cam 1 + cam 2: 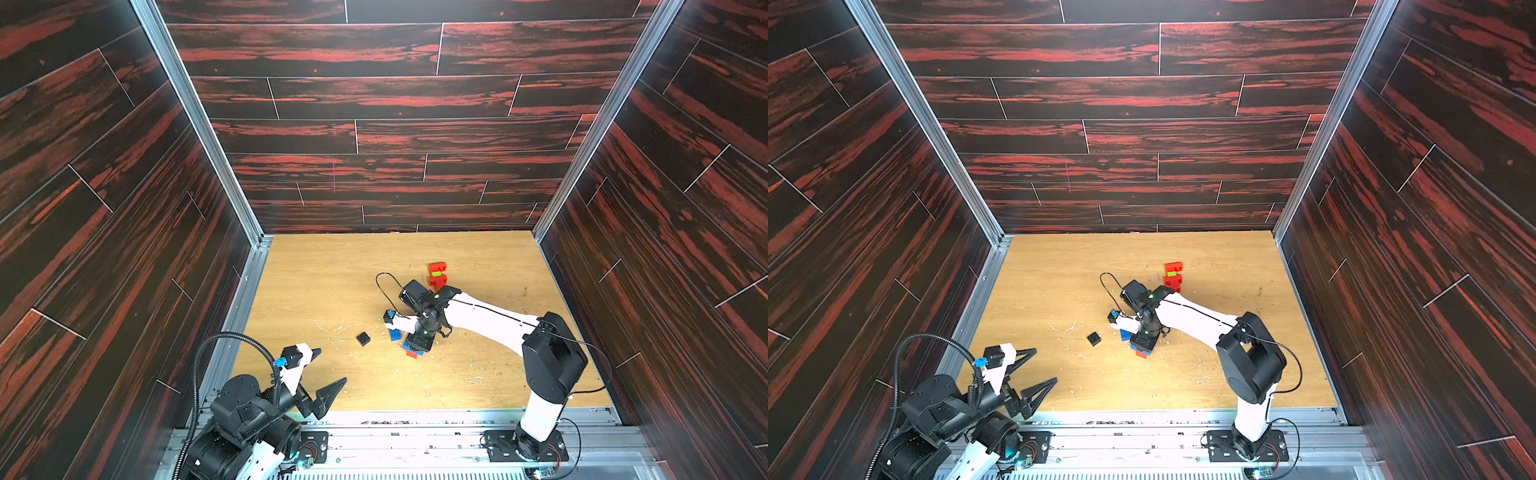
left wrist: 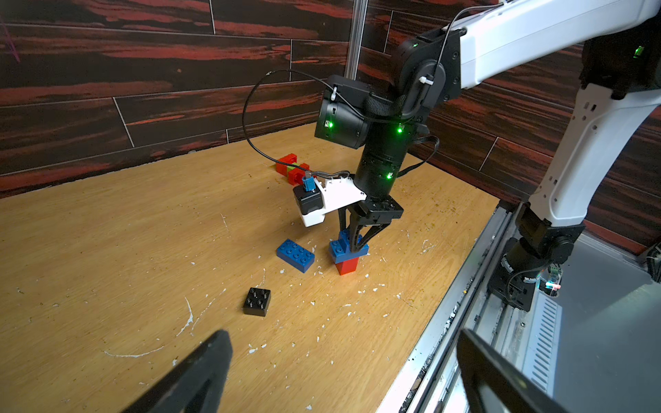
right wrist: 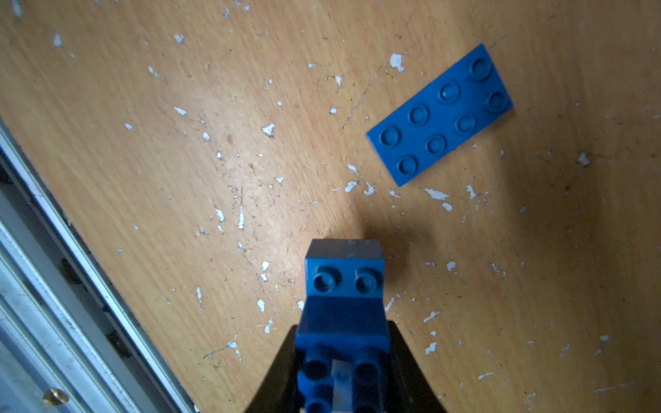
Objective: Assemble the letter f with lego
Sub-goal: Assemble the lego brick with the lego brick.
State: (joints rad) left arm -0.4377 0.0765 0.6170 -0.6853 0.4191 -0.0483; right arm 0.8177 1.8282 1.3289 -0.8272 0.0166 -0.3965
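Note:
My right gripper [image 2: 354, 241] points down over the middle of the table, shut on a small blue brick [image 3: 341, 354]. That brick tops a blue oblong brick [image 2: 339, 250], which sits on a red brick [image 2: 347, 266]; in both top views only some blue and the stack's red foot [image 1: 412, 354] [image 1: 1142, 354] show under the gripper. A loose blue oblong brick [image 2: 295, 255] [image 3: 440, 114] lies just left of the stack. A black square brick [image 1: 363, 338] [image 2: 257, 301] lies further left. My left gripper [image 1: 332, 365] [image 2: 343, 336] hangs open and empty at the near left.
A row of red, lime green and red bricks [image 1: 437, 274] [image 2: 292, 168] lies behind the right arm. White flecks dot the wooden table [image 1: 316, 282]. A metal rail [image 1: 415, 419] runs along the front edge, and dark panelled walls [image 1: 374, 137] close in three sides.

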